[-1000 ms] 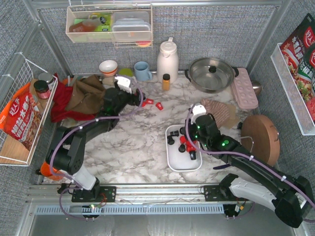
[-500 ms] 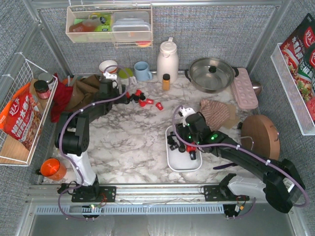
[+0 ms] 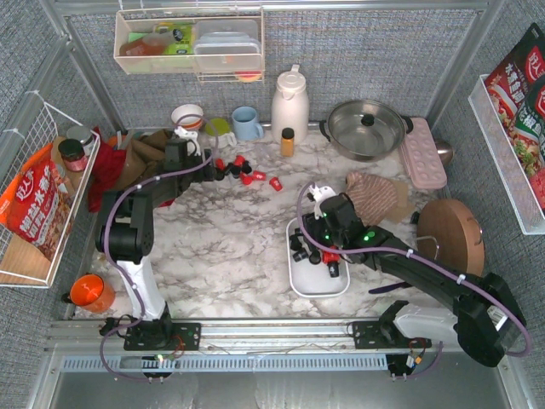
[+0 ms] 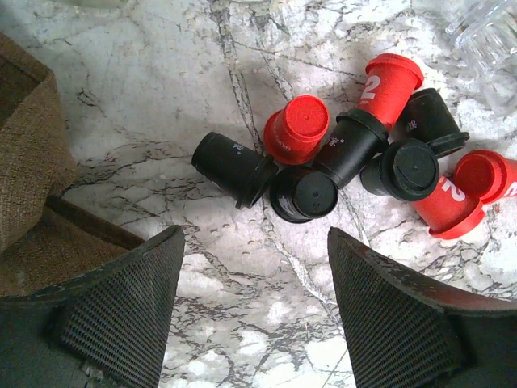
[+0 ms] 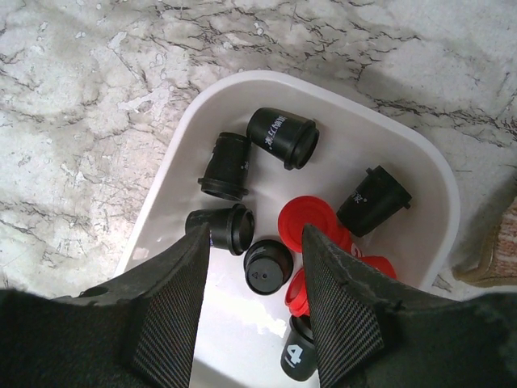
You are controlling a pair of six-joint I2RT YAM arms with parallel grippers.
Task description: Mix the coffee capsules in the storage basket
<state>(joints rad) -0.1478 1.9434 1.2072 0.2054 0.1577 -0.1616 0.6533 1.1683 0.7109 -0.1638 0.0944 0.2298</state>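
Work looked about half done, we judged: nearest us the storage basket (image 3: 311,285) held several coffee capsules (image 5: 281,137) under our right gripper (image 5: 254,250), jaws part-spread and empty, while across the open marble table (image 3: 230,247) a loose heap (image 4: 347,145) lay beyond our left gripper (image 4: 257,242), spread wide, gripping nothing, hemmed by brown cloth (image 4: 32,145).
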